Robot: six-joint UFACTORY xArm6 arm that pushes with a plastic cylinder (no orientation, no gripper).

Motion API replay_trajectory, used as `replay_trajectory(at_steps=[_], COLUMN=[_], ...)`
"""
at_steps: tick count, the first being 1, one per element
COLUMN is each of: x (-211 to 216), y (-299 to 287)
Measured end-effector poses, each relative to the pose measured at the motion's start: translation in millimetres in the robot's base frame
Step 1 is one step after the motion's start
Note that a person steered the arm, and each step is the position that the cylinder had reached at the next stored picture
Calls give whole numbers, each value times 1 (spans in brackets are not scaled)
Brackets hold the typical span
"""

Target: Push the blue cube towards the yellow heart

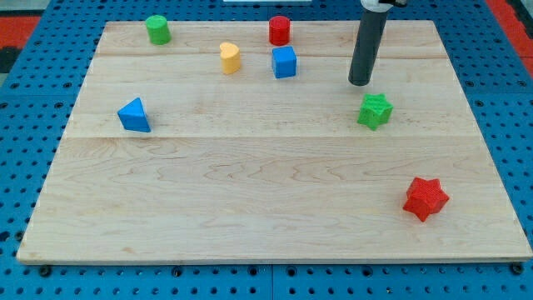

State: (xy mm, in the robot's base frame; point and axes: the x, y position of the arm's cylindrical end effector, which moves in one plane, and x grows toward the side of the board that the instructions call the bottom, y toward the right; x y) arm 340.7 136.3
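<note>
The blue cube (284, 62) sits near the view's top, right of centre-left. The yellow heart (230, 57) stands a short way to its left, with a small gap between them. My tip (360, 82) is well to the right of the blue cube, just above the green star (375, 110), touching neither block.
A red cylinder (279, 31) stands just above the blue cube. A green cylinder (157, 29) is at the top left. A blue triangular block (134, 115) lies at the left. A red star (425, 198) lies at the lower right. The wooden board (250, 192) ends on a blue pegboard.
</note>
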Motion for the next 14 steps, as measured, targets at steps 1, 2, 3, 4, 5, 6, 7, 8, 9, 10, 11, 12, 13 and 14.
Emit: replay_trajectory(at_steps=[1, 2, 3, 4, 5, 6, 7, 8, 9, 10, 11, 12, 13, 14], x=[2, -13, -20, -48, -79, -27, 9, -26, -47, -77, -101, -81, -49, 0], y=[-2, 15, -24, -41, -53, -97, -147, -131, -114, -71, -94, -141, -163, -184])
